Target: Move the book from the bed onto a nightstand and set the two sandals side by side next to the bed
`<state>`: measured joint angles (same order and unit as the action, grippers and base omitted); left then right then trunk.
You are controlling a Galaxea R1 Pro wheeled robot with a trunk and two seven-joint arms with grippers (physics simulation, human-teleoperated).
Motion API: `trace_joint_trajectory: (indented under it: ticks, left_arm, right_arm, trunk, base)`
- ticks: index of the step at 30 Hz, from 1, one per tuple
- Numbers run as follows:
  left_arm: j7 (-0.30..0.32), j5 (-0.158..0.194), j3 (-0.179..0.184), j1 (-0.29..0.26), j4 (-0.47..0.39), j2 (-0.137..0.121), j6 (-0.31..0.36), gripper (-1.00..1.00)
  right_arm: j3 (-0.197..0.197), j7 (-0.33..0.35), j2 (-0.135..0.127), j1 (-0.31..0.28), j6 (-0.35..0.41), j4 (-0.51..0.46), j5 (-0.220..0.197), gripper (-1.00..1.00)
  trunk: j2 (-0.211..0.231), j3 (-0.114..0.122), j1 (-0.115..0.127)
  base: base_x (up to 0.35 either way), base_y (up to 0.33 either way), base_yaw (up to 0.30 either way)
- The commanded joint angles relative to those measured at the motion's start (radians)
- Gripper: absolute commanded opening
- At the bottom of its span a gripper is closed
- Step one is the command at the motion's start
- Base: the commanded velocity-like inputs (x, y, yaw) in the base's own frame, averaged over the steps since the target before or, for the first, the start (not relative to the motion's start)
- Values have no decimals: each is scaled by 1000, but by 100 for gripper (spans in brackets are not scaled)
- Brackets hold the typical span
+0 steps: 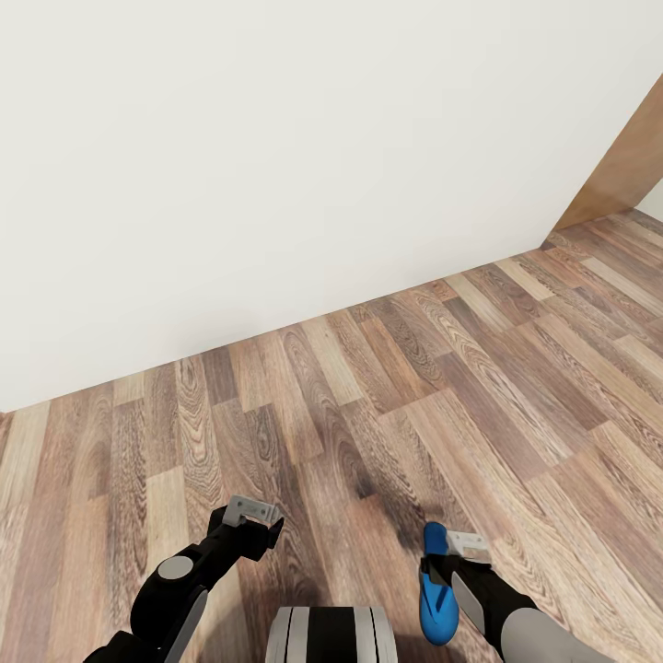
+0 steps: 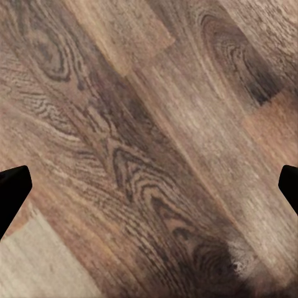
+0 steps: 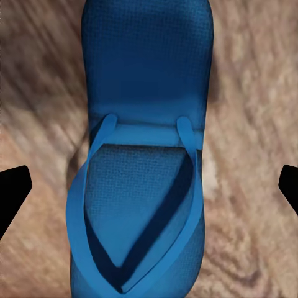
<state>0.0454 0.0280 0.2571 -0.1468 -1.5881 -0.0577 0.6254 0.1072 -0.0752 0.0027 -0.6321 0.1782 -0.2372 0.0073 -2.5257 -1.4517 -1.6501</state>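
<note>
1. At the near right of the head view, on the plank floor (image 1: 387, 396), a bright blue sandal (image 1: 433, 589) lies at the end of the right arm, its long sole pointing back toward the robot.
2. The right gripper (image 1: 453, 545) sits at the sandal's far end, where the sole lies between the grey fingers; it is open around the sandal, though the gap itself is partly hidden by the arm.
3. In the right wrist view the same sandal (image 3: 143, 161) lies lengthwise between the two dark fingertips (image 3: 12, 192), its V-shaped straps and textured footbed plain to see, with blurred wood grain behind it.
4. The left gripper (image 1: 253, 520) hovers at the near left, over bare planks; its jaws stand apart with nothing between them.
5. The left wrist view looks at wood grain (image 2: 149, 149), with one dark fingertip (image 2: 11, 189) at each side edge, wide apart.
6. Between the two arms, at the near edge, the robot's grey-and-black trunk (image 1: 331, 635) shows.
7. Beyond the floor rises a plain white wall (image 1: 276, 166); at the far right a brown wooden panel (image 1: 622, 166) slants up from the floor.
</note>
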Motion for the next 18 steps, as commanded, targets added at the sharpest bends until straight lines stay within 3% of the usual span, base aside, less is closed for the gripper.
trace_joint_trajectory:
  ticks: [1, 12, 18]
  left_arm:
    - [1, 3, 1, 0, -1, -1, 5, 100]
    - [1, 3, 1, 0, -1, -1, 5, 100]
    - [1, 3, 1, 0, -1, -1, 5, 100]
  right_arm:
    - [3, -2, 0, 0, 6, -2, 1, 100]
    - [3, -3, 0, 0, 7, -2, 2, 100]
    - [3, -3, 0, 0, 7, -2, 2, 100]
  trunk:
    - [0, -1, 0]
    - [-2, -35, -4]
    - [-2, -35, -4]
  base:
    - [0, 0, 0]
    - [0, 0, 0]
    - [0, 0, 0]
